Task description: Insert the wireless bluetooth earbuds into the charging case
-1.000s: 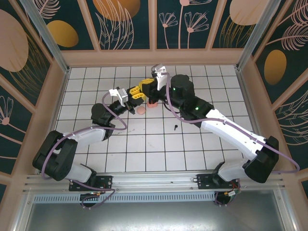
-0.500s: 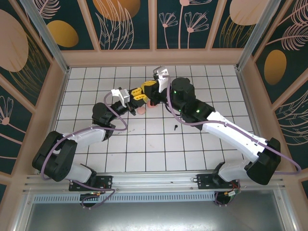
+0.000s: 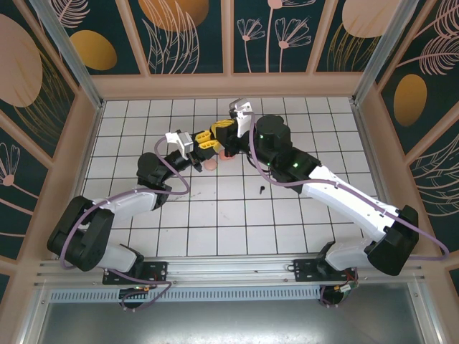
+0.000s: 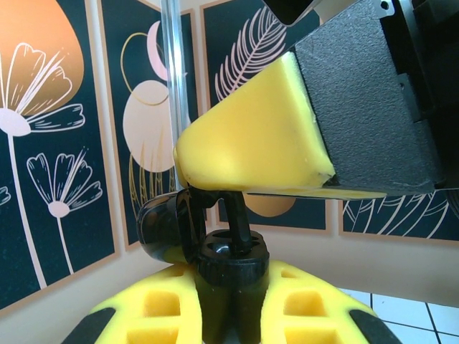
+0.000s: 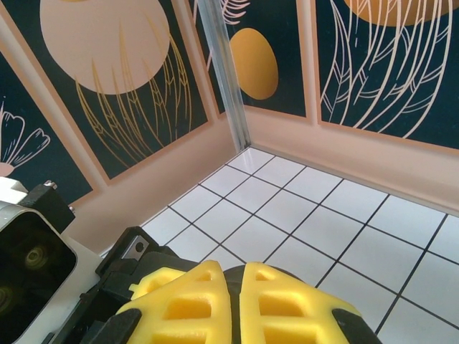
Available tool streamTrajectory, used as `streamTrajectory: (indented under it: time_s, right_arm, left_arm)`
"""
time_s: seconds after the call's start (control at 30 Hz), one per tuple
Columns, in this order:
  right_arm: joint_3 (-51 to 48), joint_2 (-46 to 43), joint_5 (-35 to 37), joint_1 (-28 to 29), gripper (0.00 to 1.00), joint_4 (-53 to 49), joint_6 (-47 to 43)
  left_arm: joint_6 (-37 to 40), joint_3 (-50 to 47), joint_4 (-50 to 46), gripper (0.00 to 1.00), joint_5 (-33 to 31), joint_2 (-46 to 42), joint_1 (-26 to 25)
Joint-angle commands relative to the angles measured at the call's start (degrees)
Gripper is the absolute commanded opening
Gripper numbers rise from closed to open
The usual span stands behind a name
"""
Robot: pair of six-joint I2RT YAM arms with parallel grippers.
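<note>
Two grippers meet just beyond the pink round piece — the left gripper [image 4: 231, 301] clamped on the open black charging case, the right gripper [image 5: 234, 287] holding a black earbud at it. A loose black earbud [image 3: 262, 190] lies on the tiles right of the pink round piece.

A white tiled table [image 3: 143, 122] with dark grout lines carries everything. A pink round piece [image 3: 210, 164] lies flat on it just on the near side of the left gripper [image 3: 209, 139]. A smaller pink piece [image 3: 226, 154], partly hidden, sits under the right gripper [image 3: 221, 130]. A black earbud [image 3: 262, 190] lies nearer still, to that gripper's right.
</note>
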Motion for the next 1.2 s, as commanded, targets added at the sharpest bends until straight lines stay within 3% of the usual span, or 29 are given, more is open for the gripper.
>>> streamTrajectory:
  time_s: [0.0,0.37,0.5,0.7,0.8,0.97,1.17]
  right_arm:
    - [-0.32,0.3,-2.51,-0.33,0.02,-5.69,-1.94]
    - [1.59,4.29,-7.77,1.43,0.02,-11.76,-5.65]
    - [1.85,4.68,-6.36,1.63,0.04,-12.48,-5.7]
    - [5.07,3.54,-1.71,1.48,0.44,-12.13,-3.52]
    - [8.08,2.36,-0.57,1.18,0.55,-12.72,-2.16]
    - [11.18,-1.3,2.06,0.11,0.65,-14.05,1.54]
    - [8.79,-9.03,2.61,-6.6,0.69,-19.59,12.19]
  left_arm:
    - [0.96,2.21,4.51,0.0,0.5,-2.48,-0.09]
    - [0.65,2.83,3.31,0.0,0.26,-2.62,-0.09]
    - [0.57,2.87,3.27,0.0,0.17,-2.49,-0.09]
    - [0.65,2.58,3.01,0.0,-0.23,-2.21,-0.09]
    - [0.65,2.14,3.17,0.0,-0.89,-1.94,-0.11]
    - [1.0,0.93,5.03,0.0,-2.03,-1.34,-0.09]
    - [2.38,-0.22,6.52,0.0,-3.2,-1.24,-0.09]
